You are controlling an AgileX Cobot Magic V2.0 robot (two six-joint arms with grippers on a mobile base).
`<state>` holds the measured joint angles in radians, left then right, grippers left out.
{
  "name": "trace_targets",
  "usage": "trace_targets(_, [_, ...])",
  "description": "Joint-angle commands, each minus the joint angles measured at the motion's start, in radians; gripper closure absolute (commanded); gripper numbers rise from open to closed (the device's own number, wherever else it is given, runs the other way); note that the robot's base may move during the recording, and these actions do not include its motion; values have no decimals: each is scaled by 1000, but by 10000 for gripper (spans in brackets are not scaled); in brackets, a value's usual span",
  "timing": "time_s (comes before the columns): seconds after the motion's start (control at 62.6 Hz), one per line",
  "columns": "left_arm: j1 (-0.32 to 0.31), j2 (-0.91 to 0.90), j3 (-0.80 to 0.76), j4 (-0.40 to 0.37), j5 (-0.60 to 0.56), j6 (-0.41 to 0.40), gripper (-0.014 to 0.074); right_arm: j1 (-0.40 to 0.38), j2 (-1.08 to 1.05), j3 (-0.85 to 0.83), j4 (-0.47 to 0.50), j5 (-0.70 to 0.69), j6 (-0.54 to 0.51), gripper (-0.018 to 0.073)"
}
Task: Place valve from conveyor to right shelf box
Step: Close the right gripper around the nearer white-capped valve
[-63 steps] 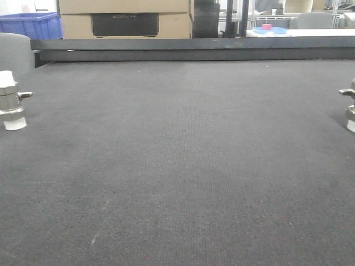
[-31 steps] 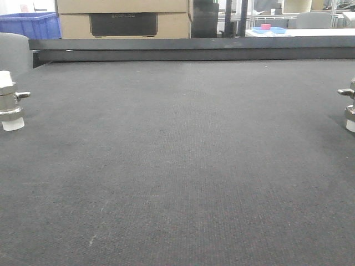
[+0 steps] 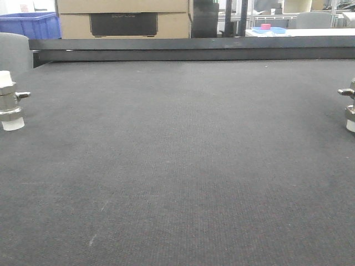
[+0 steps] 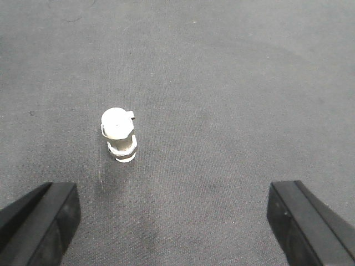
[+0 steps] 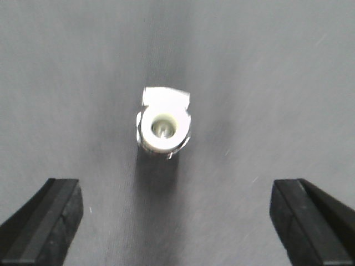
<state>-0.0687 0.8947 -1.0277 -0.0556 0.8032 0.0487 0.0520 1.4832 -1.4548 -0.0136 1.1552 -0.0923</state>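
Right pincer [image 5: 175,216] spread wide above upright valve [image 5: 162,127], on conveyor [image 5: 277,83]

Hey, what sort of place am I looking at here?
Likely an industrial workshop or lab: a wide conveyor with metal valves standing on it, a cardboard box and blue plastic crate behind.

- Blue plastic crate [image 3: 30,25], far left in my front view, with a pale wall [image 3: 14,5] behind it
- Tan cardboard box [image 3: 125,19], just beside the crate, with a dark rectangular panel [image 3: 125,24] on its face
- Two dark upright posts [image 3: 243,16], right of the box
- White tabletop [image 3: 316,32], far right, bearing a blue tray [image 3: 277,31] with a small pink item [image 3: 267,26]
- Grey rounded shape [image 3: 14,52], left edge; I cannot identify it
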Motion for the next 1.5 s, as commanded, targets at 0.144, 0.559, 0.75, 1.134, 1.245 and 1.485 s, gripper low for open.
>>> trace_targets(0.144, [-7, 1, -8, -7, -5, -8, 9, -22, 162, -8, 2, -38, -1, -10])
trace_targets(0.559, [-7, 1, -8, -7, -5, -8, 9, -43, 308, -8, 53, -183, -1, -10])
trace_targets(0.75, [-7, 1, -8, -7, -5, -8, 9, -43, 357, -8, 53, -201, -1, -10])
trace_targets(1.134, [-7, 1, -8, -7, -5, -8, 9, -43, 369, -8, 53, -220, -22, 258])
trace_targets(1.245, [-7, 1, -8, -7, -5, -8, 9, -43, 369, -8, 53, -220, -22, 467])
trace_targets(1.485, [-5, 28, -34, -7, 51, -8, 9, -43, 345, -8, 53, -203, -22, 720])
